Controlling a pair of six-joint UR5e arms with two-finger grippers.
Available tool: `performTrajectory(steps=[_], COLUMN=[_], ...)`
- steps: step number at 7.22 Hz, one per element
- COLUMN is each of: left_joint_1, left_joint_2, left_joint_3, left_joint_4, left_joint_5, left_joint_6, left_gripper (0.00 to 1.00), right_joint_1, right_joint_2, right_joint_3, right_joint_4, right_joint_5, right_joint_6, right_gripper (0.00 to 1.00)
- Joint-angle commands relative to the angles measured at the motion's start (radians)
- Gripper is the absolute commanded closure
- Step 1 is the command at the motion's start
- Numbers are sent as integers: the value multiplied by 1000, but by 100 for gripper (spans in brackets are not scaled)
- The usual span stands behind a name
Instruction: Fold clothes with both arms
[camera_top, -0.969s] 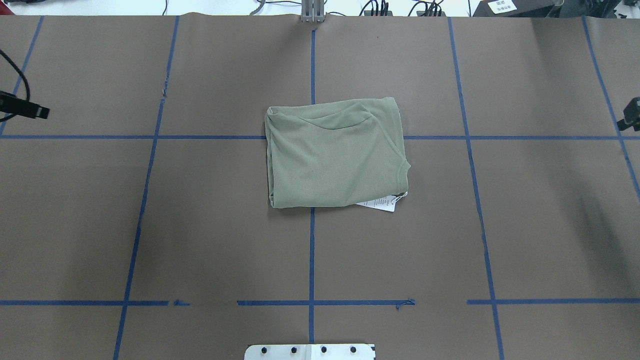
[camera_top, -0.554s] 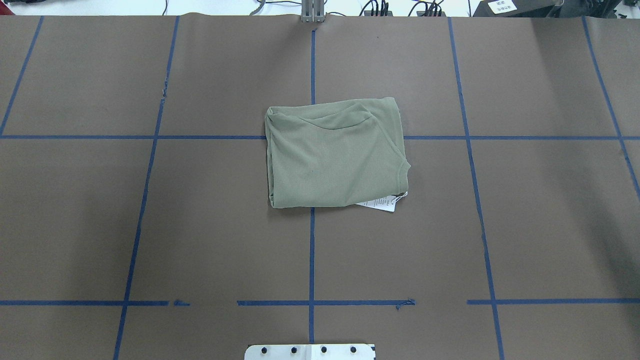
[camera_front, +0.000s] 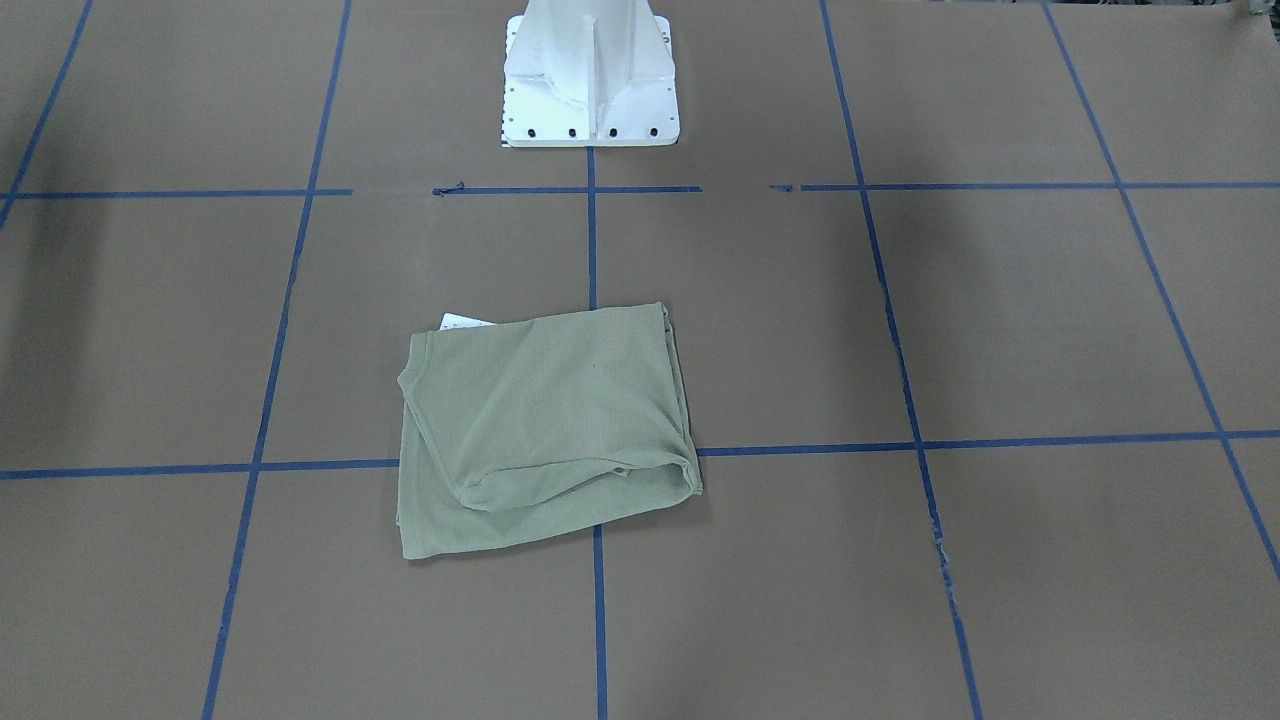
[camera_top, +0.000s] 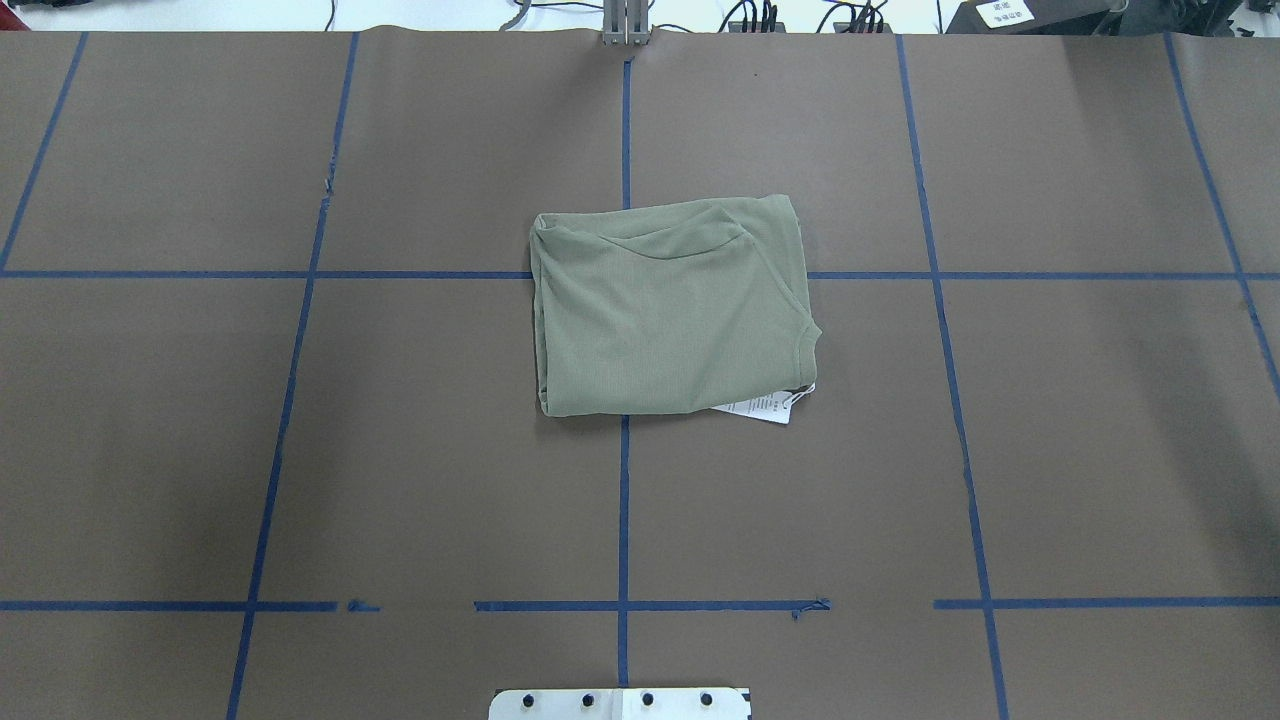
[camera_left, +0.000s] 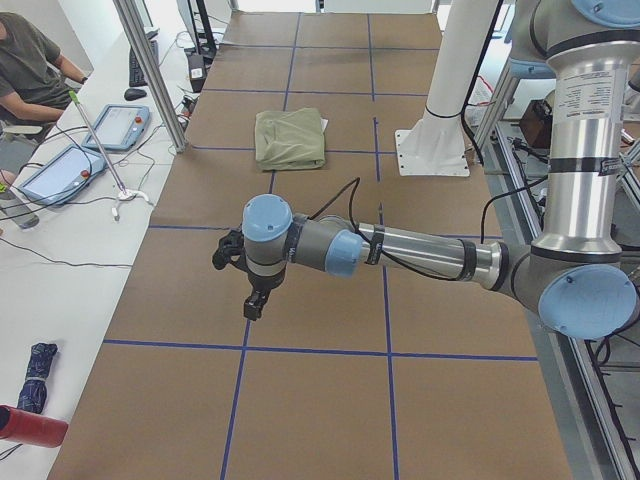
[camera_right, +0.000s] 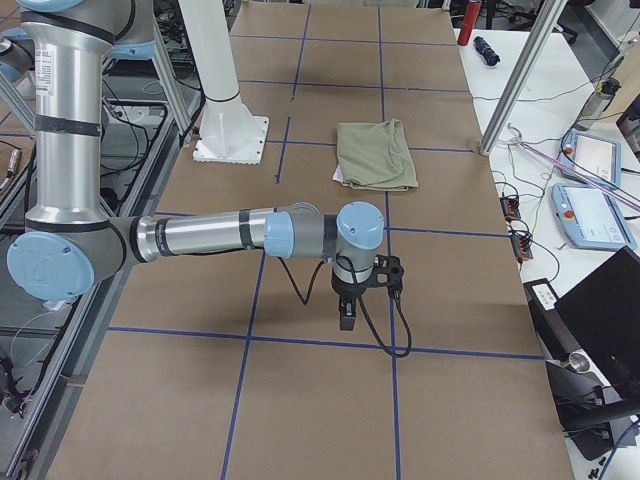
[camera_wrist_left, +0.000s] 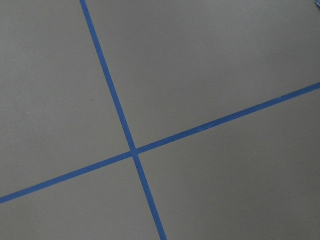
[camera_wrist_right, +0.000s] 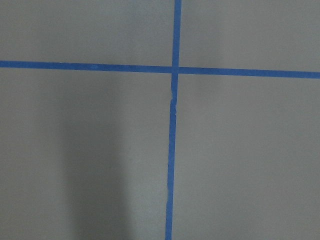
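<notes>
The clothes are a pale sage-green shirt folded into a compact rectangle at the table's middle, with a white tag poking out at its near right corner. It also shows in the front view and both side views. Nothing touches it. My left gripper hangs over bare table far to the shirt's left; whether it is open or shut I cannot tell. My right gripper hangs far to the shirt's right, state equally unclear. Both wrist views show only brown paper and blue tape.
Blue tape lines grid the brown table cover. The white pedestal base stands at the robot's edge. A side bench holds touch-screen pendants and a laptop, with a seated person.
Both gripper tips, seen at the overhead view's left and right edges one second ago, have moved outward out of that view. The shirt has not moved.
</notes>
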Motion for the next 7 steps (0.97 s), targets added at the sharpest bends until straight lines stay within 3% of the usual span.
performTrajectory(steps=[1, 2, 7], left_joint_1=[-2, -2, 3], left_joint_2=[24, 22, 22], left_joint_3=[-36, -46, -37], left_joint_4=[34, 49, 49], left_joint_5=[-2, -5, -4], left_joint_6=[-7, -55, -95], left_gripper=[0, 0, 0], right_joint_1=[9, 6, -2], right_joint_2=[-23, -51, -51], right_joint_3=[28, 71, 63], right_joint_4=[-9, -9, 1], right_joint_5=[-30, -80, -67], right_joint_6=[-13, -17, -14], right_gripper=[0, 0, 0])
